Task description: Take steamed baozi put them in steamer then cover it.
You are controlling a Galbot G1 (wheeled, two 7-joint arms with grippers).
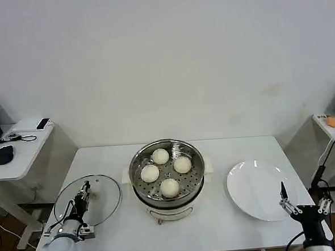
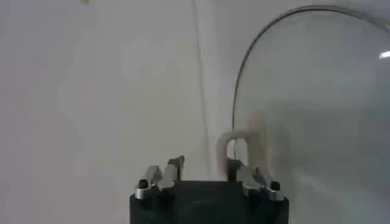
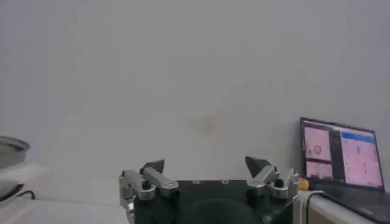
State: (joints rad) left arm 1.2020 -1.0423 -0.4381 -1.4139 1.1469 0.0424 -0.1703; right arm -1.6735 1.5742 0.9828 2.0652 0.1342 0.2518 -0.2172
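slipping is the main risk i am judging here: the left gripper [image 1: 83,194] is sitting at the cream bar handle of the cover [image 1: 103,192], and if the handle is lying off-centre between the jaws, the glass could be tilting or dropping onto the table [image 1: 226,150] when lifted. its jaws are standing apart around the handle, apparently not yet clamping it. all four baozi [image 1: 170,187] are resting inside the steamer [image 1: 137,161], well apart from the cover. the right gripper [image 1: 286,201] is idling, jaws apart and holding nothing, over the near edge of the plate [image 1: 256,180].
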